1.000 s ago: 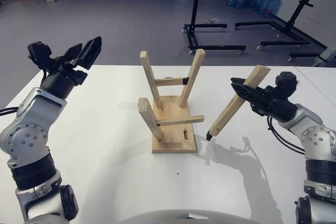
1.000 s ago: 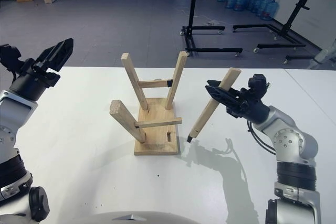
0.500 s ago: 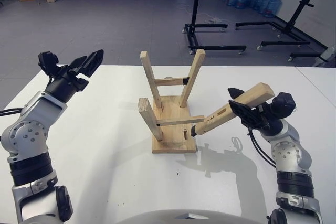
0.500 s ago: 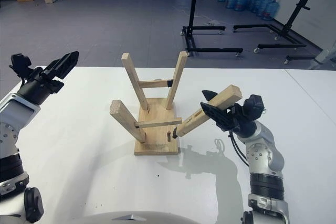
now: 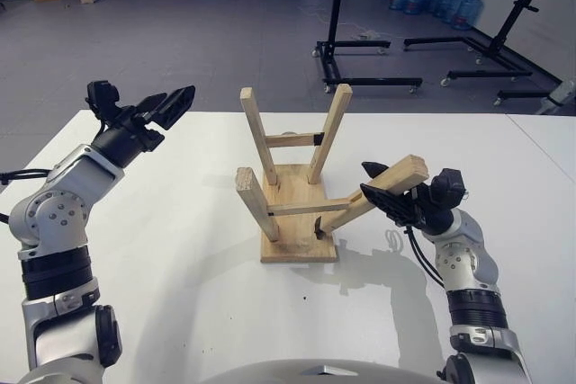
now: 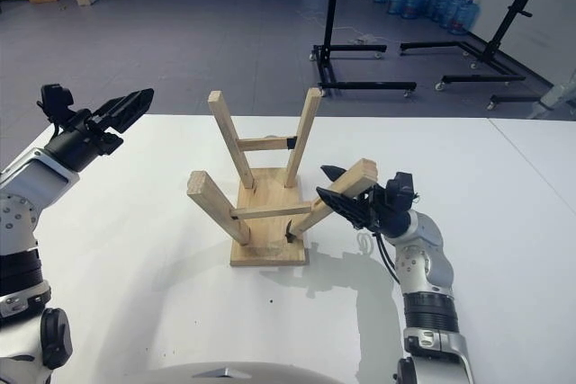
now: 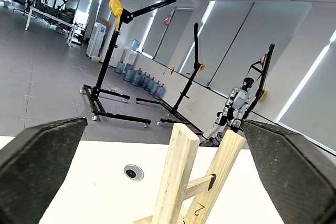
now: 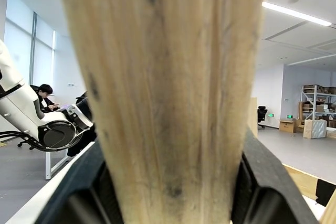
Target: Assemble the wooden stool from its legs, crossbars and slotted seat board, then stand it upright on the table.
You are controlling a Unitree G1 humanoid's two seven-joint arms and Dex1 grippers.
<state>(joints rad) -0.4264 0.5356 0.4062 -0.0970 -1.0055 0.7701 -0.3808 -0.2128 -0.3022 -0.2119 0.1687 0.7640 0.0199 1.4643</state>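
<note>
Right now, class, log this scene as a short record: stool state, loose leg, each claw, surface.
stool: upside down, seat board flat on the white table
fitted parts: three legs, two crossbars
fourth leg: tilted, lower end at the seat board near its slot, not upright
right claw: shut on the fourth leg
left claw: open, empty, raised left of the stool

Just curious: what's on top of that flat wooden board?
Three pale wooden legs and two crossbars stand on the wooden seat board; the right gripper holds a fourth leg against it, joint hidden.
</note>
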